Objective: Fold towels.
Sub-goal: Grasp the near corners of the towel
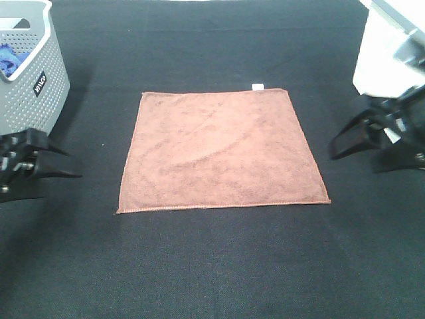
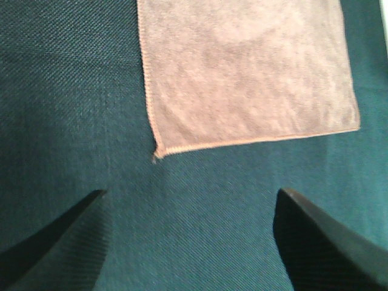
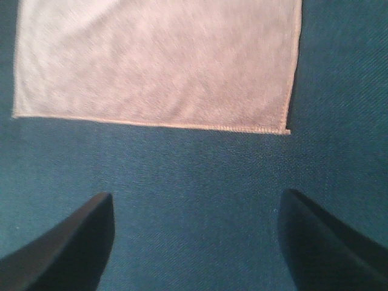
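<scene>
A dark woven table covering (image 1: pixel 219 266) fills the overhead view. In the centre of the frame a reddish-brown square towel (image 1: pixel 222 149) lies flat and fully spread out, with its stitched hem visible along the edges and faint creases across its surface.

In the upper left corner stands a grey perforated basket (image 1: pixel 40 73). In the upper right corner is a white boxy object (image 1: pixel 385 53), partly cut off by the frame edge.

At the left edge, level with the towel's lower half, the left gripper (image 1: pixel 73 165) points toward the towel. Its dark fingers are spread wide and hold nothing, and it is well apart from the cloth. At the right edge the right gripper (image 1: pixel 335 147) does the same, with its fingers parted and empty, short of the towel's right hem. Each wrist view shows bare table between the fingertips and a towel edge beyond them.

A small white tag (image 1: pixel 258 86) sticks out from the towel's top edge, near its right corner. A bit of blue cloth (image 1: pixel 8 60) shows inside the basket.
</scene>
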Tool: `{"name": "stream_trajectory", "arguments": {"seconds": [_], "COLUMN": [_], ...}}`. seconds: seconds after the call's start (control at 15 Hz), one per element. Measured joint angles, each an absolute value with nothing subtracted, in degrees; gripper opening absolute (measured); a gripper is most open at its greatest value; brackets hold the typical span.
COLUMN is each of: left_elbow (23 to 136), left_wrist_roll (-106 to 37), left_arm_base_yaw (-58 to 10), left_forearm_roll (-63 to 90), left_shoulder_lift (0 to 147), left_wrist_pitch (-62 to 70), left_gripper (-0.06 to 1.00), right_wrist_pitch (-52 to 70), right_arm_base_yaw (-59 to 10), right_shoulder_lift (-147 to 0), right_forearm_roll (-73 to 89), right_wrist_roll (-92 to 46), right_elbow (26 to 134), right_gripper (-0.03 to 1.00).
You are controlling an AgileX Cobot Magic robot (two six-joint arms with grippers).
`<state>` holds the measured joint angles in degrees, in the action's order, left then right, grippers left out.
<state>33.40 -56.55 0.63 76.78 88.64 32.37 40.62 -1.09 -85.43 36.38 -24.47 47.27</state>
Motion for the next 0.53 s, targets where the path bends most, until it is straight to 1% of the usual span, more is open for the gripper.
{"name": "stream_trajectory", "arguments": {"seconds": [0.2, 0.27, 0.33, 0.53], "left_elbow": [38.33, 38.33, 41.02, 46.18], "left_wrist_roll": [-57.24, -57.24, -57.35, -57.47], "left_arm_base_yaw": [-3.67, -3.67, -5.79, -6.99], "left_forearm_roll": [78.09, 78.09, 78.27, 78.55], "left_shoulder_lift": [96.49, 96.49, 100.10, 106.91], "left_wrist_pitch": [31.91, 31.91, 31.17, 29.85], "left_gripper": [0.71, 0.71, 0.71, 0.71], "right_wrist_pitch": [41.37, 41.37, 41.54, 41.60], "right_arm_base_yaw": [-1.09, -1.09, -1.09, -0.17], "right_shoulder_lift": [-93.51, -93.51, -96.66, -104.22], "right_forearm_roll": [36.33, 36.33, 35.92, 35.87], "right_wrist_roll": [-24.64, -24.64, -25.10, -26.41], "right_elbow": [51.28, 51.28, 53.11, 57.75], "right_gripper": [0.70, 0.70, 0.70, 0.70]}}
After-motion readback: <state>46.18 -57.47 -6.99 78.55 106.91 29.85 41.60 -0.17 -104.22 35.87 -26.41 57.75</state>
